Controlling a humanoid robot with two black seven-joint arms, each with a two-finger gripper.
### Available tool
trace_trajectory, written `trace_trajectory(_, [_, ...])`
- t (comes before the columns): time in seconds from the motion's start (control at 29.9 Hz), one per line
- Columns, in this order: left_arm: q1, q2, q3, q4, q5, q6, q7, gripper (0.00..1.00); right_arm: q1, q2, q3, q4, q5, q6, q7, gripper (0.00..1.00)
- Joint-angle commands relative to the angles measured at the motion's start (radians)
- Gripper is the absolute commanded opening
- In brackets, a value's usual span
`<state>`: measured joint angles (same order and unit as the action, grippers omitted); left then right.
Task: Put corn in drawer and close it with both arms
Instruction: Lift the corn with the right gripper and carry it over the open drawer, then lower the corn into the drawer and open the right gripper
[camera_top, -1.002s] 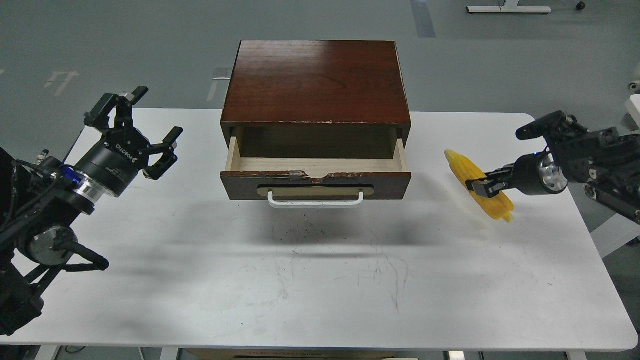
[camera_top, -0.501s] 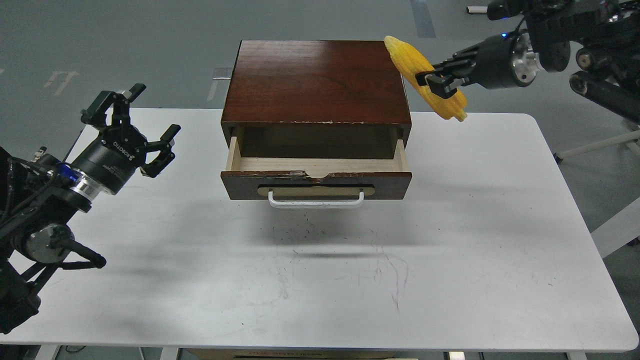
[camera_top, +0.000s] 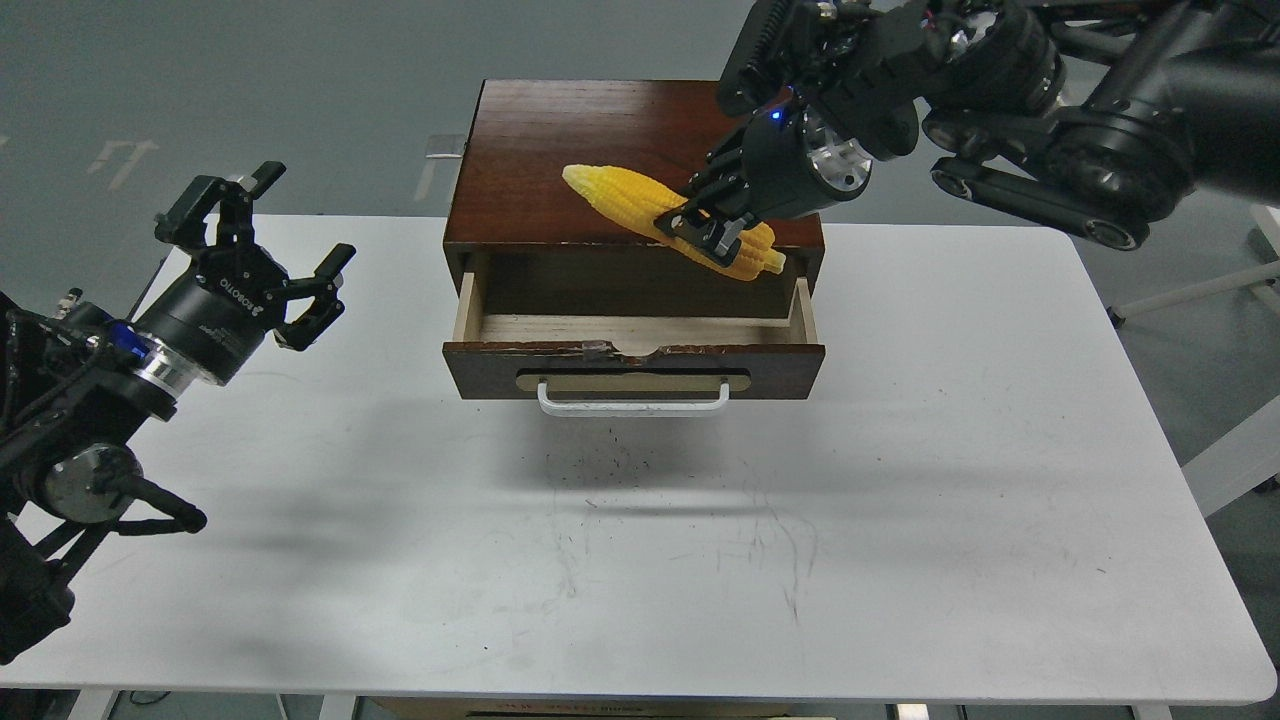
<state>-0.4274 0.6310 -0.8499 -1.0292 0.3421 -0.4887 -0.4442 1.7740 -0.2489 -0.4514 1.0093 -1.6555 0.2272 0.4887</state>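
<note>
The drawer (camera_top: 633, 368) stands pulled open from the dark wooden cabinet (camera_top: 600, 140) at the table's back middle. Its pale wood inside shows and holds nothing. It has a white bar handle (camera_top: 633, 402). My right gripper (camera_top: 708, 222) is shut on the yellow corn (camera_top: 625, 199) and holds it in the air over the cabinet's front edge and the drawer's back right part. The cob's pointed end aims left. My left gripper (camera_top: 262, 235) is open and empty, above the table's left side, well left of the drawer.
The white table (camera_top: 900, 520) has scuff marks in front of the drawer. My right arm (camera_top: 1050, 110) reaches in from the upper right above the cabinet's back right corner. Grey floor lies beyond the table.
My right gripper has carried the corn from the table's right side, up and leftward, to above the open drawer. The cob now lies nearly level. My left gripper has drifted slightly left.
</note>
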Motion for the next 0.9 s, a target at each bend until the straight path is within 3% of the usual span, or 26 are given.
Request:
trace_trajectory(0.0, [0.001,0.003,0.000,0.000,0.000,0.000,-0.001,1.00,0.001,0.026,-0.045,0.012,-0.139,-0.084,0.000,0.07])
trace_trajectory(0.3, [0.002,0.006,0.000,0.000,0.000,0.000,-0.001,1.00,-0.034,0.092,-0.085,-0.026,-0.150,-0.137,0.000,0.07])
trace_trajectory(0.47, [0.002,0.004,0.000,0.000,0.000,0.000,-0.001,1.00,-0.079,0.109,-0.084,-0.057,-0.150,-0.137,0.000,0.16])
trace_trajectory(0.63, [0.002,0.001,0.000,-0.002,0.005,0.000,-0.001,1.00,-0.087,0.108,-0.081,-0.064,-0.148,-0.140,0.000,0.46])
trace_trajectory(0.67, [0.002,-0.001,0.002,0.000,0.006,0.000,-0.001,1.00,-0.087,0.105,-0.078,-0.063,-0.145,-0.143,0.000,0.60])
trace_trajectory(0.73, [0.002,-0.002,0.002,0.000,0.006,0.000,0.001,1.00,-0.087,0.103,-0.076,-0.063,-0.142,-0.147,0.000,0.68])
trace_trajectory(0.8, [0.002,-0.002,0.002,0.000,0.006,0.000,0.001,1.00,-0.085,0.100,-0.073,-0.061,-0.136,-0.175,0.000,0.81])
trace_trajectory(0.87, [0.002,-0.004,0.002,0.000,0.008,0.000,0.001,1.00,-0.084,0.092,-0.069,-0.057,-0.120,-0.195,0.000,0.88])
